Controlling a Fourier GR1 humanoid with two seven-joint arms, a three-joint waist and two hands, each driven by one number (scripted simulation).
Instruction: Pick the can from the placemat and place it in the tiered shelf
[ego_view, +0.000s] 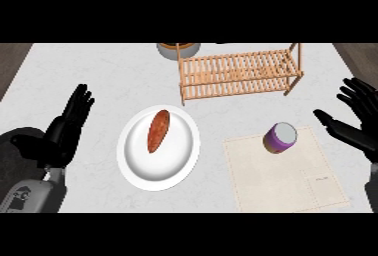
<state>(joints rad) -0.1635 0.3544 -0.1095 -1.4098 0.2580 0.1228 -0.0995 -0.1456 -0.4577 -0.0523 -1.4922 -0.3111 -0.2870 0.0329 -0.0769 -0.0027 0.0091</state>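
Purple cylindrical can (281, 138) sits untouched on the beige cloth placemat (280, 182), well apart from the slatted wooden tiered shelf (240, 70), with the black right hand (358, 127) and the black left hand (66, 130) both spread and empty, so picking and placing both seem left to do.

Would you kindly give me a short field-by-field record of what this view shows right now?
can: purple with a pale top, on the placement's far part, untouched
placemat: beige, right of the plate
tiered shelf: wooden slats, beyond the placemat
plate: white, holds a reddish-brown oblong food
left hand: open, resting at the view's left
right hand: open, right of the can, apart from it
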